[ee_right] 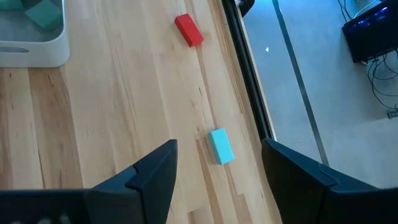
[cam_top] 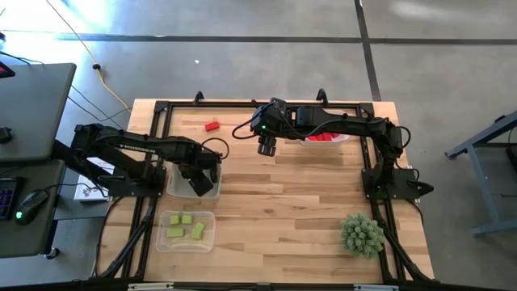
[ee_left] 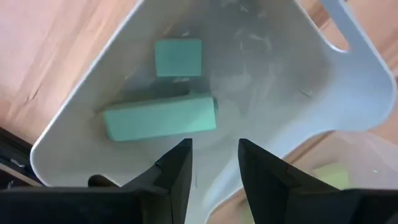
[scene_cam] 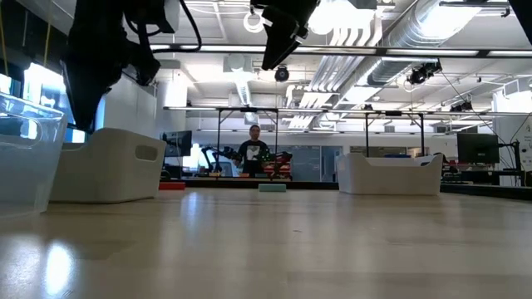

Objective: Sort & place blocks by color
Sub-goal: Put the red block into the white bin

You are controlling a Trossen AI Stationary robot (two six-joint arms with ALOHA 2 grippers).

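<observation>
From my screen, the left gripper (ee_left: 212, 163) hangs over the white plastic bin (ee_left: 348, 93) at the table's left, fingers apart and empty; two teal wooden blocks (ee_left: 160, 118) lie inside. The right gripper (ee_right: 217, 171) hovers over the far middle, fingers wide apart, above a small light blue block (ee_right: 221, 146). A red wooden block (cam_top: 212, 126) sits near the far edge. Yellow-green blocks (cam_top: 186, 225) fill the clear tray (cam_top: 164, 242) near left.
</observation>
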